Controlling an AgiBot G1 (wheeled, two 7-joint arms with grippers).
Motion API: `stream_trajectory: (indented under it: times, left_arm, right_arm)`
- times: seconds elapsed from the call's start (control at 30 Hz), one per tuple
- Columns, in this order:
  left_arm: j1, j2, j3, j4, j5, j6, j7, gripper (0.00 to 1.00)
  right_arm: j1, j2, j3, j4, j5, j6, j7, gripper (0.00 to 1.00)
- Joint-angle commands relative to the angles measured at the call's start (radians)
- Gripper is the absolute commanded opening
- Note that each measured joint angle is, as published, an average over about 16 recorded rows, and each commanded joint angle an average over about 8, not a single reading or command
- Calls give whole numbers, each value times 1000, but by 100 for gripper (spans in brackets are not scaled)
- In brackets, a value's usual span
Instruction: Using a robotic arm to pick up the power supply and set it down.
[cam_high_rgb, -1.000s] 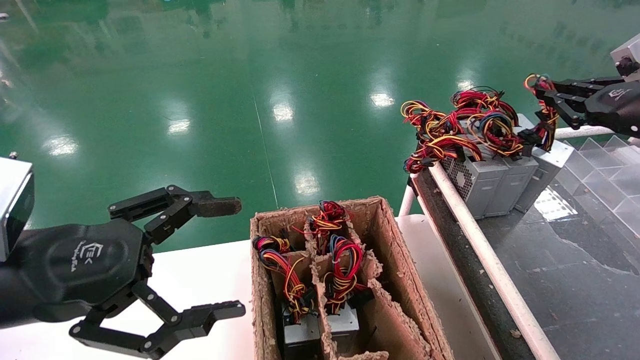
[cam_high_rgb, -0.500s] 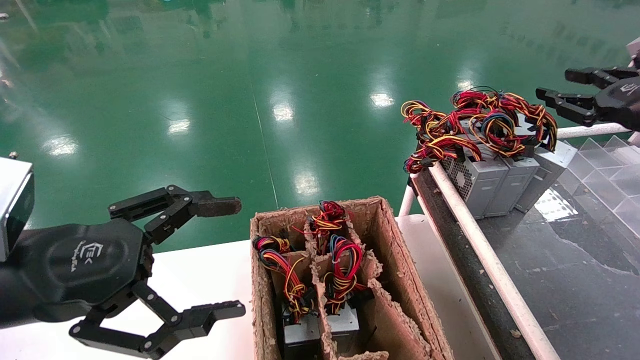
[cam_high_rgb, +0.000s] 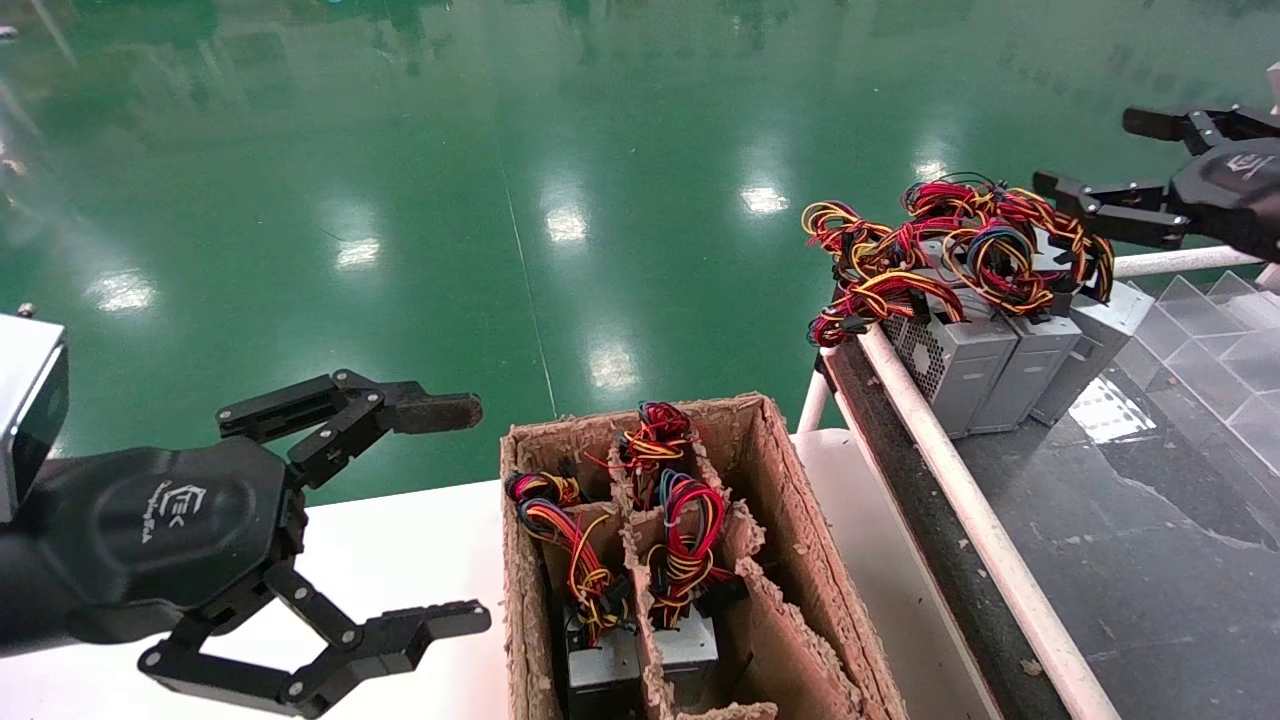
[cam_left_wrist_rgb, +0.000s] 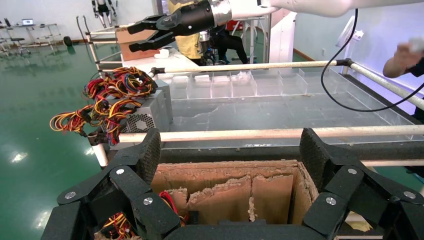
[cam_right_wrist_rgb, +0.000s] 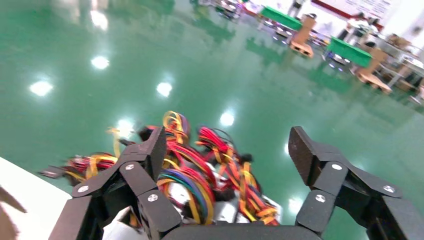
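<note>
You have three grey power supplies (cam_high_rgb: 1010, 365) in a row on the table (cam_high_rgb: 1150, 560), wires tangled on top. Right gripper (cam_high_rgb: 1100, 160) hovers above, fingers apart, empty. Left gripper (cam_high_rgb: 455, 515) parked, fingers apart.

Bright overhead lighting; white glare spots on glossy green floor (cam_high_rgb: 560, 220). Head view sharp. Right wrist view motion-blurred, wires (cam_right_wrist_rgb: 200, 170) smeared, background soft.
</note>
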Motion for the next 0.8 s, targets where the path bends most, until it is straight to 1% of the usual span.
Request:
stream_trajectory:
  times: [0.03,0.7,0.8]
  left_arm:
    - [0,0,0,0,0,0,0,100]
    - [0,0,0,0,0,0,0,100]
    - [0,0,0,0,0,0,0,100]
  right_arm:
    - [-26,7,3,43,19,-14,19,100]
    - [-288,81,38,472,213,-158,212,100]
    - [-307,86,40,504,228,-169,227,100]
